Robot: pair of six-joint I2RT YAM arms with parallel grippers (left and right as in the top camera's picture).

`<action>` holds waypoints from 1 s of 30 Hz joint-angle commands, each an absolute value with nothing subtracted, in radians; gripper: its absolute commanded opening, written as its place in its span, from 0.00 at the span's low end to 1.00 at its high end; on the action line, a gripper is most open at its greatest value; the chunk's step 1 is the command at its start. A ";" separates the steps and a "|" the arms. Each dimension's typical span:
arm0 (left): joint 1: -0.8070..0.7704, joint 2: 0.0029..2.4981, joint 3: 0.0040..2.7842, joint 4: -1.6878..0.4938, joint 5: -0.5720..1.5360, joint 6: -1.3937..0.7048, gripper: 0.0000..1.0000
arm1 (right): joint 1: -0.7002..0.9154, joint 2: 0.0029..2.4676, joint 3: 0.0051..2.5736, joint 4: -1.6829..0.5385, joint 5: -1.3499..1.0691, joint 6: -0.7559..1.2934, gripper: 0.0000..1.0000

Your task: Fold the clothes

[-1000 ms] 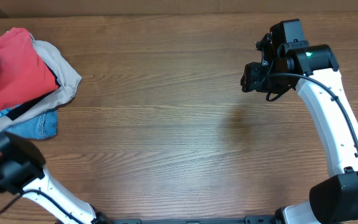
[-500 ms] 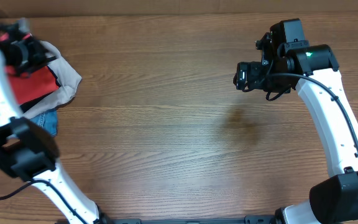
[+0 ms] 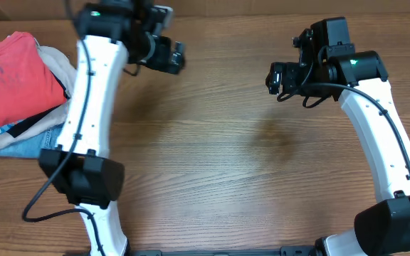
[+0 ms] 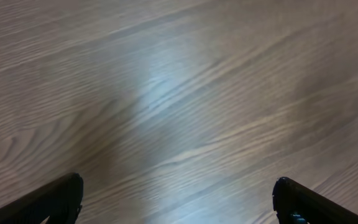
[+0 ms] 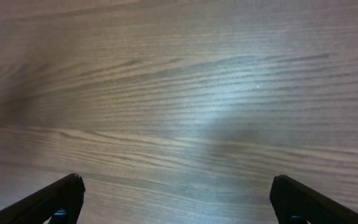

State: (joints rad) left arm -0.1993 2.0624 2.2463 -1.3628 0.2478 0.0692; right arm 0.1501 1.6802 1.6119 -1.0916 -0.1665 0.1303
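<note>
Room: bare brown wooden table (image 3: 212,163) is stretching wide between your arms
Left gripper (image 3: 177,57): hanging released, jaws spread, near the far edge
Right gripper (image 3: 270,77): hovering released, grasping nothing
Clothes: coral-red cotton T-shirt (image 3: 9,82) is lying on a beige fabric garment (image 3: 73,89) at the table's left edge
Hidden: that garment is showing only its edges

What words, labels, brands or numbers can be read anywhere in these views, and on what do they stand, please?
Red shirt: faint pale lettering on the fabric, too small and blurred to read.
Table: bare wood grain in all three views, no text.
Nothing else in view carries readable text.
</note>
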 commanded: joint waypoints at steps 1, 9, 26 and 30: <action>-0.223 2.035 2.258 -1.391 0.176 0.033 1.00 | 0.144 1.677 1.623 -1.090 -0.157 0.130 1.00; -0.212 2.034 2.258 -1.660 0.177 -0.008 1.00 | 0.144 1.678 1.623 -1.212 -0.138 0.197 1.00; -0.230 1.730 1.958 -1.680 0.094 -0.049 1.00 | 0.145 1.404 1.563 -1.424 -0.131 0.237 1.00; -0.230 1.533 1.849 -1.560 0.018 -0.043 1.00 | 0.145 1.204 1.427 -1.281 -0.130 0.240 1.00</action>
State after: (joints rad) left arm -0.2230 1.6756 1.8969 -1.6020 0.1001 -0.0345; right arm 0.1501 1.3144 1.4948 -1.3190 -0.1379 0.2356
